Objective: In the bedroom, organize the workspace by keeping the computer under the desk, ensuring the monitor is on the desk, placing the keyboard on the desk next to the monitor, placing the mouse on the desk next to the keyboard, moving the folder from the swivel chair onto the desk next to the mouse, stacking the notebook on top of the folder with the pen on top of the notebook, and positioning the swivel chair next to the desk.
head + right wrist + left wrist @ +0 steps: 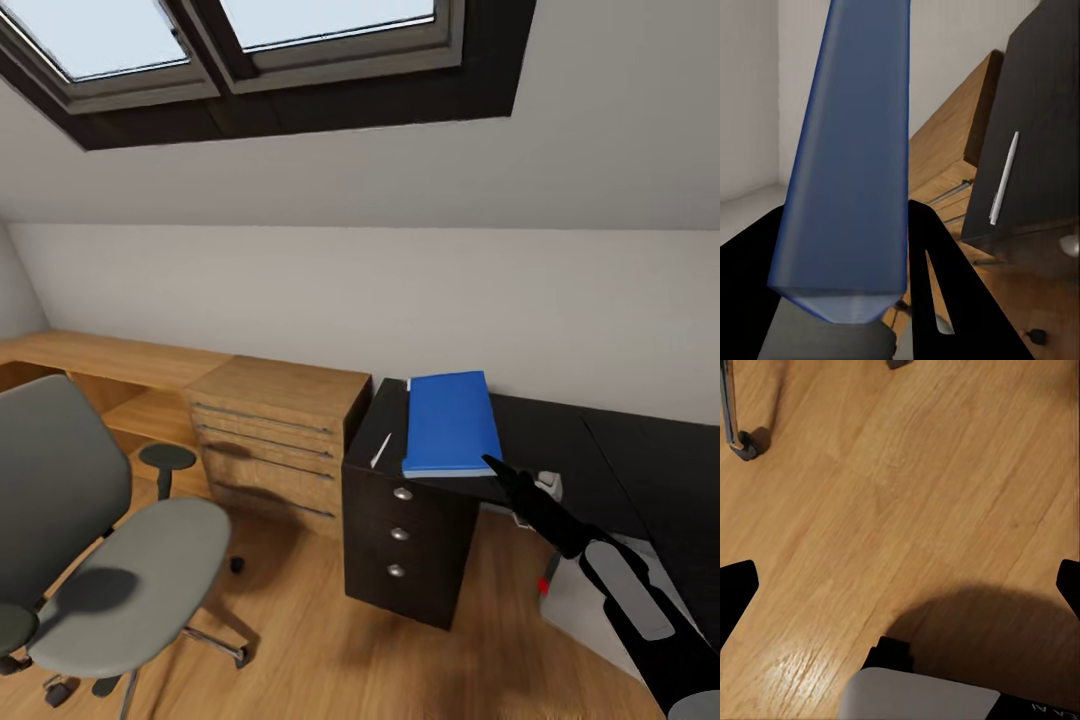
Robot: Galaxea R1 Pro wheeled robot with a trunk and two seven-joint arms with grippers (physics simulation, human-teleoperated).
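Folder (450,422) clamped in right end effector (492,462) over desk (560,440) edge; left end effector's state unclear

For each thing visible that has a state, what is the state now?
Bright blue flat folder: held by the right claw, over the matte black desk.
Thin pale pen: lying on the desk.
Grey upholstered swivel chair: seat empty, standing apart from the desk.
Three desk drawers: closed.
Left claw: open, over the wood floor.

Folder (449,421) over counter (560,440) end, above drawer unit (405,540); pen (381,450) on counter just L of folder. Chest of drawers (275,435) adj. L of counter — swivel chair (110,560) further L, on floor (320,640).
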